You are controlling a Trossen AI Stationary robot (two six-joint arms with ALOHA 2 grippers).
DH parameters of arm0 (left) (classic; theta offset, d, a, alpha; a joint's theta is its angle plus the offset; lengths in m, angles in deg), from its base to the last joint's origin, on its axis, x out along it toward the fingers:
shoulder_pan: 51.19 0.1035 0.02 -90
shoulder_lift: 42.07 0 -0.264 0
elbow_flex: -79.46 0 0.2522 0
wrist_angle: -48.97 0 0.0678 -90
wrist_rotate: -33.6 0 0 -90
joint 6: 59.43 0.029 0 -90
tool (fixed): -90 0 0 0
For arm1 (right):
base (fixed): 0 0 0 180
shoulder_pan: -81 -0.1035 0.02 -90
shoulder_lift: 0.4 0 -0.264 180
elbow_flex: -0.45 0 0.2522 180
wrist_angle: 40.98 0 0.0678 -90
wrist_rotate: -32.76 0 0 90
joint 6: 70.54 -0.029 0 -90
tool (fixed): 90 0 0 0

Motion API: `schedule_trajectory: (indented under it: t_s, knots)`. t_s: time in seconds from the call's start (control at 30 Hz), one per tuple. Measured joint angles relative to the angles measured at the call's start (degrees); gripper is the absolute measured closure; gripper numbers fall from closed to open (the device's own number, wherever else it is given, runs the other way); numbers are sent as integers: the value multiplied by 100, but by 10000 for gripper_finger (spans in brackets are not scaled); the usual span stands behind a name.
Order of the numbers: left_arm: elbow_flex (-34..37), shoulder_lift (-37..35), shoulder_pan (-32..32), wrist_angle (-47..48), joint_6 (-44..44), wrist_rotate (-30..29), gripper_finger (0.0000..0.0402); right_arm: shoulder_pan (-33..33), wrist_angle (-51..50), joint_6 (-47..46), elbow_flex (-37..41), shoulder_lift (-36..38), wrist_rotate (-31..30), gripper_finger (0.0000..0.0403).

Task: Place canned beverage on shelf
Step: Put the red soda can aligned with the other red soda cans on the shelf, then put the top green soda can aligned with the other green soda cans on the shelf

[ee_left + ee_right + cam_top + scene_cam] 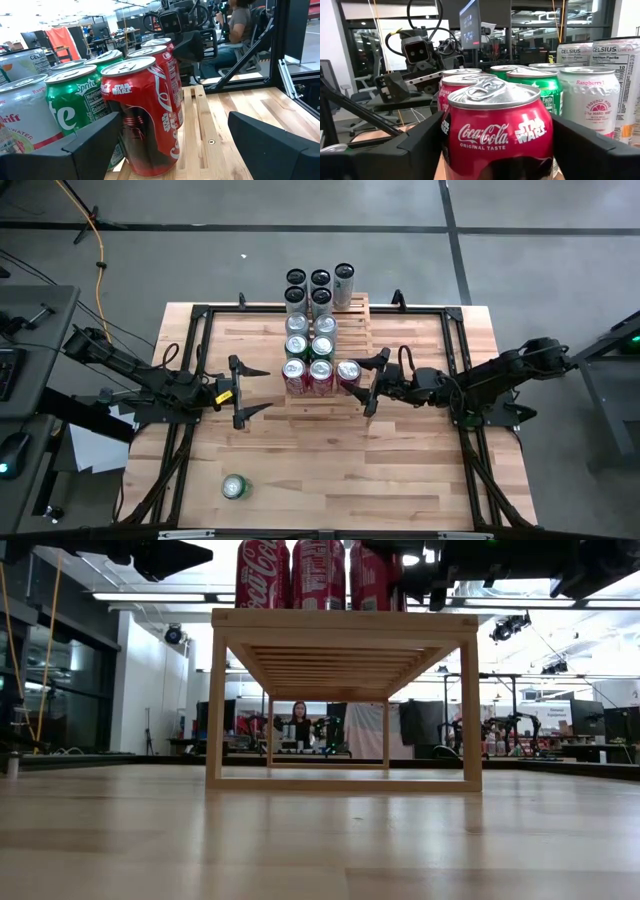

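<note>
On shelf (357, 402), right pincer (374, 381) astride red can (347, 372)

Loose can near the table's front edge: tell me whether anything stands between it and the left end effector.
Nothing visible does. Only bare tabletop lies between the loose can and the left end effector, which hangs open beside the shelf.

A robotics lab: more robot arms (505, 730) on benches behind the table (320, 830) (a person (299, 725) seated among them).

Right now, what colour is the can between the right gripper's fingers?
Red, a Coca-Cola can; the right wrist view shows it best.
</note>
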Motion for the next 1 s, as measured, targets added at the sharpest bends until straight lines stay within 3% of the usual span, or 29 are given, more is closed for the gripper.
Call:
schedule_trajectory:
  t_s: [0.2,0.7,1.0]
  knots:
    - [0,1,-1,2,0,0,39,-2,-27,-105,0,0,11,53]
    - [0,-1,-2,4,-1,-24,39,-7,82,10,-2,81,13,44]
    - [0,-23,-2,15,-55,-452,39,-7,-326,70,-2,536,9,43]
